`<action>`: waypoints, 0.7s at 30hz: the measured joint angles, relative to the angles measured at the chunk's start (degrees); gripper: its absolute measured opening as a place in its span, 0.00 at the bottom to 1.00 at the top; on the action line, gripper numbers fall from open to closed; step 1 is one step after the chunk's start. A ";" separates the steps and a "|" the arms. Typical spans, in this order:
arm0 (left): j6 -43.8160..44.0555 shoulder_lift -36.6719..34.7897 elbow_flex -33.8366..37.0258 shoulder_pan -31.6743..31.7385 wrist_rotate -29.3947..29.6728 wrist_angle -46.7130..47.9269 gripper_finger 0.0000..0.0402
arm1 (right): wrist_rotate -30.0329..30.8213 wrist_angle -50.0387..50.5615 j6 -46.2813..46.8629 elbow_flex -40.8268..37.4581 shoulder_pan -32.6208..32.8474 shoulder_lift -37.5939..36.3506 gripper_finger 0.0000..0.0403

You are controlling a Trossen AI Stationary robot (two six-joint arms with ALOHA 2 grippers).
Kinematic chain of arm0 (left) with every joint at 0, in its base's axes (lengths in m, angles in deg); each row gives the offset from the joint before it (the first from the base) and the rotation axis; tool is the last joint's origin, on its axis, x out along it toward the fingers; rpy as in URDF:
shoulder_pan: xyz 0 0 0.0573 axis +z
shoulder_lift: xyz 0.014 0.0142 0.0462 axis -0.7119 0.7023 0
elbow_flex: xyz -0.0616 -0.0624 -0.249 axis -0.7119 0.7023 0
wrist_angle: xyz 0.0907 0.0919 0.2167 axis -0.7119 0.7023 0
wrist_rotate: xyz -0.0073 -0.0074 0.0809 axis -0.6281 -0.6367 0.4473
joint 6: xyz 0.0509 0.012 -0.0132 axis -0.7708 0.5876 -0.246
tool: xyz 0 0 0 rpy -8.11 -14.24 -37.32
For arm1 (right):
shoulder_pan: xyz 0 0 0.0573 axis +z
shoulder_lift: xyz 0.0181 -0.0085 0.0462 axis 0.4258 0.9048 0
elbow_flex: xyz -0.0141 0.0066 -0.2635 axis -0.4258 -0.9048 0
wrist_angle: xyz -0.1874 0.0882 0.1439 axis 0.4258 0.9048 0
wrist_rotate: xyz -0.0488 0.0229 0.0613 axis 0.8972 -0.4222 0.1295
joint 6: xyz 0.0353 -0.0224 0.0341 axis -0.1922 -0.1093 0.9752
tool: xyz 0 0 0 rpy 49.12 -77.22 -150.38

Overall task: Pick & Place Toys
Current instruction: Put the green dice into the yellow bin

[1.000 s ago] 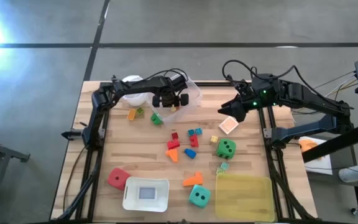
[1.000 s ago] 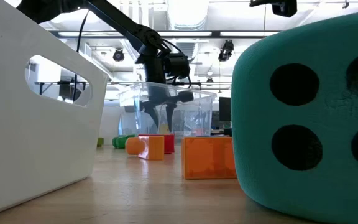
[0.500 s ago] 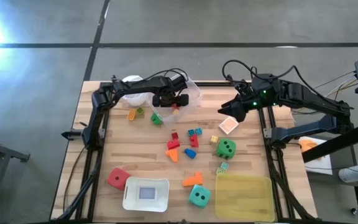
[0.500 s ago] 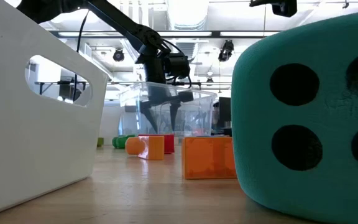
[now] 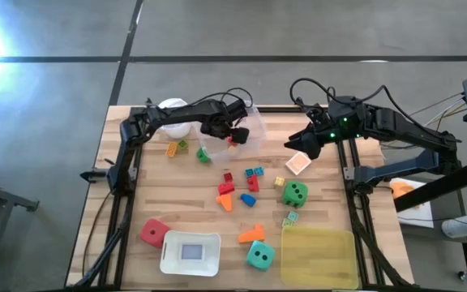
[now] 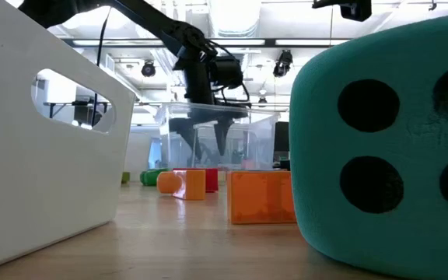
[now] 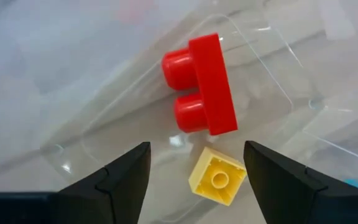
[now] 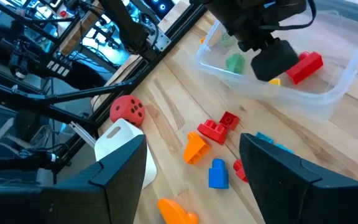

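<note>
on the left of the wooden table [image 5: 120, 243], a red die [image 5: 153, 233] is seen near the front edge, with a white bin [image 5: 190, 253] just beside it. farther back, a white cup [image 5: 172, 106] is placed at the rear left corner, and an orange block [image 5: 171, 149] and a green block [image 5: 204, 154] are found just to the left of the clear plastic tub [image 5: 254, 130]. the left gripper [image 5: 232, 134] is held over the tub, its fingers [image 7: 124, 176] spread apart with nothing between them; below them, inside the tub, a red two-stud block [image 7: 202, 85] and a small yellow block [image 7: 217, 176] are seen lying loose, just beside each other. toward the middle of the table, a cluster of small red, orange and blue blocks [image 5: 237, 188] is scattered, and an orange piece [image 5: 252, 234] lies nearer the front, beside a teal die [image 5: 259, 255]. a pale orange flat tile [image 5: 298, 164] is seen behind a green die [image 5: 294, 192]. a translucent yellow lid [image 5: 318, 255] is laid at the front right corner. the right gripper [image 5: 306, 144] is held above the table near the flat tile, its fingers [image 8: 120, 171] set apart and empty, well apart from the tub.
</note>
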 joint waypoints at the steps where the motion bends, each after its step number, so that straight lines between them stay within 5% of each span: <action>1: -1.87 0.00 -0.22 -0.24 0.17 0.21 0.65 | 0.00 0.00 -0.02 0.00 0.00 0.00 0.62; 15: -15.10 -4.41 -4.35 -2.89 2.55 0.09 0.65 | 0.35 -0.44 -2.83 -0.02 -0.04 0.00 0.62; 21: -20.23 -9.17 -4.48 -4.41 2.54 -0.01 0.65 | 0.31 0.95 -15.11 -0.02 -0.04 0.62 0.62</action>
